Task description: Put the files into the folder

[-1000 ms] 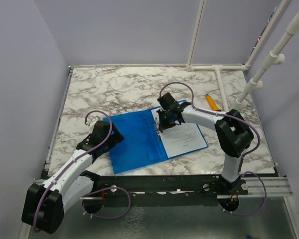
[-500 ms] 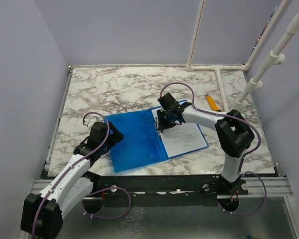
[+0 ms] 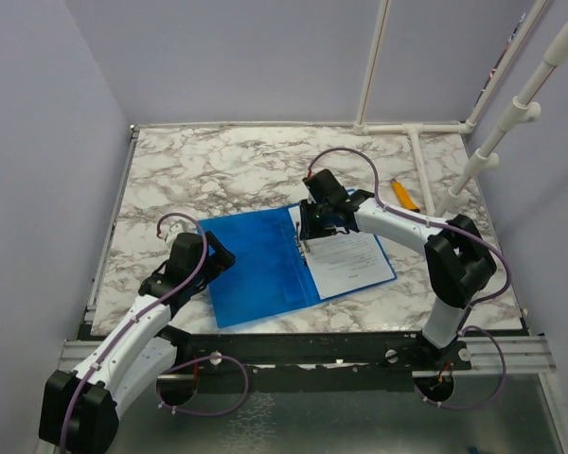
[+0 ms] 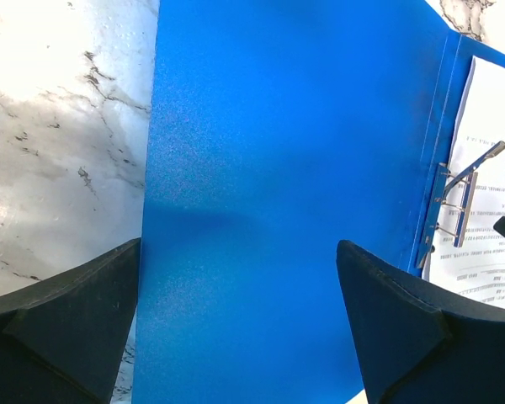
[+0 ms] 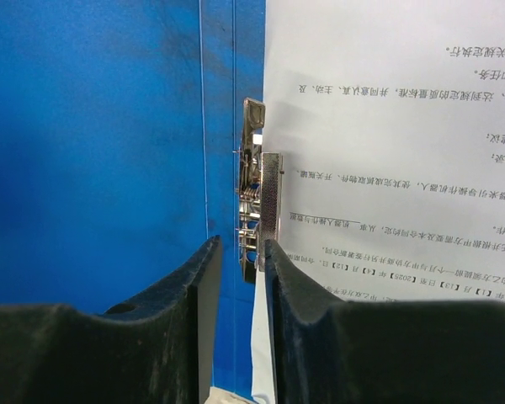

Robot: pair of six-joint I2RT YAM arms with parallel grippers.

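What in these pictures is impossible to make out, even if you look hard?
Right wrist view: the right gripper covers the lower end of the metal clip; whether it pinches it is unclear.
Top view: the files lie flat, so the sheet count cannot be told.
Top view: the yellow object is too small to name.
Left wrist view: the folder runs past the frame edges.

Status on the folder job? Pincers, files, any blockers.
Left pincer open over the folder, left cover, empty. Right pincer nearly shut at the metal clip, grip unclear. Files lie on the right half, clip lever raised. Nothing in the way.
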